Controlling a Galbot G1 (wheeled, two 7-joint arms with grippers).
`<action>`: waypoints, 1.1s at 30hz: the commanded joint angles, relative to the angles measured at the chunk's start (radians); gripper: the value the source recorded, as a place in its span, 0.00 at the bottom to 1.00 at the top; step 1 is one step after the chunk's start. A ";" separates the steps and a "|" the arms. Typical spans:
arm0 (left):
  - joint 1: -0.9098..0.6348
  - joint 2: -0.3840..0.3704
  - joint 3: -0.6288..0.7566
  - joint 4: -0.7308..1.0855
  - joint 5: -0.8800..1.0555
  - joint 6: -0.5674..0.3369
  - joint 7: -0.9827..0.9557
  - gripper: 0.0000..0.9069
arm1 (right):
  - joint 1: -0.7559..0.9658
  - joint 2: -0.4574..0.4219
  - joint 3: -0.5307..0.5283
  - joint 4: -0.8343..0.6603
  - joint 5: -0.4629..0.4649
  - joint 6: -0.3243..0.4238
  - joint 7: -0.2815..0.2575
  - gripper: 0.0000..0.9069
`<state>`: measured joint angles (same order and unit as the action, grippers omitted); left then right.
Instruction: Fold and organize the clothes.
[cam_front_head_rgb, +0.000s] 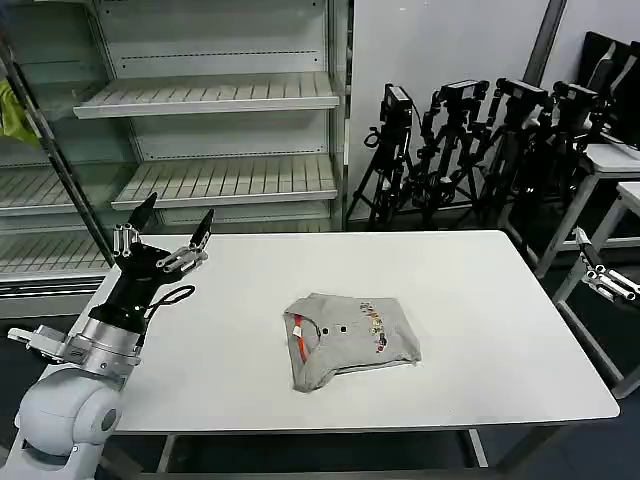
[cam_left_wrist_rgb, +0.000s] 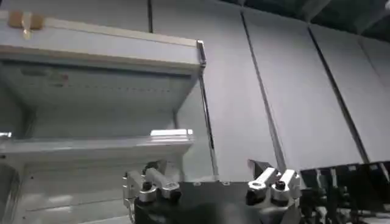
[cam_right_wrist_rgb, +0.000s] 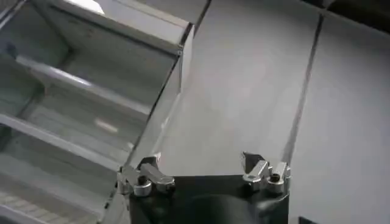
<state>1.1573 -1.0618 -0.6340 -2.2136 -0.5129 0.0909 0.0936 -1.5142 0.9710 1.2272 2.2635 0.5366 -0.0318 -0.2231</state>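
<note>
One of the clothes, a light grey T-shirt (cam_front_head_rgb: 345, 342), lies folded into a small bundle at the middle of the white table (cam_front_head_rgb: 480, 300). Its multicoloured print and an orange strip at the neck face up. My left gripper (cam_front_head_rgb: 178, 210) is raised over the table's far left corner, well away from the shirt, its fingers spread open and pointing up with nothing between them. In the left wrist view the left gripper (cam_left_wrist_rgb: 207, 173) faces the shelves. My right gripper (cam_front_head_rgb: 603, 276) hangs off the table's right edge. In the right wrist view the right gripper (cam_right_wrist_rgb: 201, 167) stands open and empty.
Metal shelving (cam_front_head_rgb: 220, 95) stands behind the table at the left, with a small yellow-green cloth (cam_front_head_rgb: 14, 115) hanging at its far left. Several black camera tripods (cam_front_head_rgb: 470, 150) stand at the back right, next to another white table (cam_front_head_rgb: 612, 160).
</note>
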 joint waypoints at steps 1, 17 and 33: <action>0.022 0.002 -0.033 -0.020 -0.102 0.029 0.001 1.00 | 0.025 -0.002 0.008 -0.015 0.047 -0.004 0.052 1.00; 0.028 0.009 -0.053 -0.003 -0.070 0.020 0.006 1.00 | 0.042 0.038 -0.013 -0.014 0.009 -0.010 0.166 1.00; 0.026 0.001 -0.048 0.012 -0.065 0.015 0.006 1.00 | 0.053 0.068 -0.037 -0.023 -0.042 0.001 0.148 1.00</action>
<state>1.1822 -1.0574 -0.6814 -2.2040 -0.5807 0.1072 0.0998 -1.4669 1.0285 1.1952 2.2437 0.5183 -0.0363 -0.0861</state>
